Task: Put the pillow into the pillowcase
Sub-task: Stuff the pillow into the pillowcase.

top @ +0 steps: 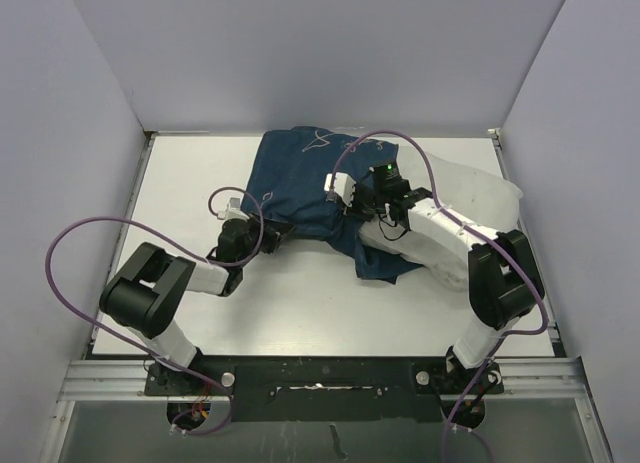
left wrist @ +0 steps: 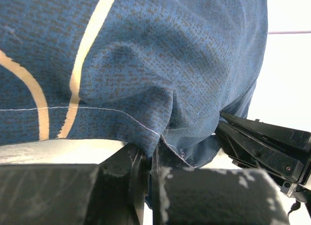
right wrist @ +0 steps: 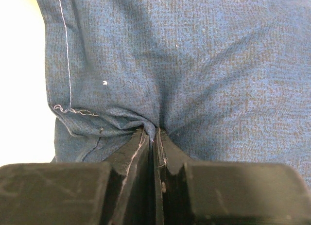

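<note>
**Top view.** The navy pillowcase point(top: 300, 178) lies crumpled at upper centre of the white table point(top: 190, 183). The white pillow point(top: 480, 198) lies against its right side, partly under the right arm. The left gripper point(top: 272, 229) meets the cloth's lower-left edge, and the right gripper point(top: 338, 195) meets its right part.

**Left wrist view.** The fingers point(left wrist: 129, 166) are pressed together on a gathered pillowcase fold.

**Right wrist view.** The fingers point(right wrist: 131, 152) pinch blue fabric beside a stitched hem.

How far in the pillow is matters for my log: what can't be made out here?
Top view: pillow depth inside pillowcase; cloth and right arm cover it.
Left wrist: pillowcase opening; bunched fabric fills frame.
Right wrist: layers pinched by right tool; folds hide them.
</note>
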Motion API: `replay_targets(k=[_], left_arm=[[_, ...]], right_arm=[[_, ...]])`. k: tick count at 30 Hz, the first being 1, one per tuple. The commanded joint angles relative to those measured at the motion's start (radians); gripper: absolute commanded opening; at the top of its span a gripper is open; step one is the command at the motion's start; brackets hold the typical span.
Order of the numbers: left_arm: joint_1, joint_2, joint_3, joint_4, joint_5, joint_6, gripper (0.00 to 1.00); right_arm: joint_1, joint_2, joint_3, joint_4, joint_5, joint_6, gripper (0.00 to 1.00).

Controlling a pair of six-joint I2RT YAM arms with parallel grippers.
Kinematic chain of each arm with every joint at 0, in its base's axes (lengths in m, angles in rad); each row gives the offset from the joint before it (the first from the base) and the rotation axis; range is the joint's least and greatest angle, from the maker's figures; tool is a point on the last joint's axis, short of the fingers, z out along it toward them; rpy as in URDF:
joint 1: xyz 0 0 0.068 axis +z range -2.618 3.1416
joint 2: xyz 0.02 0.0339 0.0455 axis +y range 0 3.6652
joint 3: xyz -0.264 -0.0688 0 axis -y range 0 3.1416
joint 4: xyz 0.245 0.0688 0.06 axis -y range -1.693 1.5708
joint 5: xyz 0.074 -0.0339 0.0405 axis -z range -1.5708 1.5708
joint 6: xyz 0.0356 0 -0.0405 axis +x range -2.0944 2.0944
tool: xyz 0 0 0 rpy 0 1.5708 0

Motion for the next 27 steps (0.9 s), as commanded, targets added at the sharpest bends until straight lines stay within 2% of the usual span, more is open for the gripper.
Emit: replay_targets(k=[1,5,8,13,16,19,22,25,27], left_arm=[[-0.036,0.005,0.054,0.103,0.06,-0.049,0.0],[-0.127,-0.078,0.103,-0.047,0.055,-0.063,0.0],[-0.163,-0.077,0.147,-0.091,0.044,-0.084,0.0],[-0.155,0.088,0.234,-0.041,0.051,-0.115,0.0],[-0.119,0.226,0.295,0.016,0.094,-0.131,0.01],[-0.089,0.292,0.297,0.041,0.136,-0.146,0.01],[-0.073,0.276,0.289,0.009,0.139,-0.118,0.01],[-0.055,0.258,0.278,0.0,0.148,-0.098,0.01],[-0.044,0.251,0.283,-0.005,0.157,-0.089,0.01]], right_arm=[[0.01,-0.045,-0.001,0.007,0.0,0.002,0.0],[0.023,-0.031,0.006,0.029,0.008,0.008,0.0],[0.04,-0.014,0.013,0.048,0.011,0.017,0.0],[0.055,0.005,0.032,0.061,-0.009,0.041,0.0],[0.033,-0.016,0.056,0.014,-0.116,0.044,0.02],[-0.069,-0.057,0.156,-0.129,-0.371,0.044,0.2],[-0.19,-0.095,0.288,-0.341,-0.622,-0.027,0.49],[-0.267,-0.148,0.331,-0.565,-0.643,-0.224,0.73],[-0.302,-0.181,0.289,-0.656,-0.558,-0.375,0.8]])
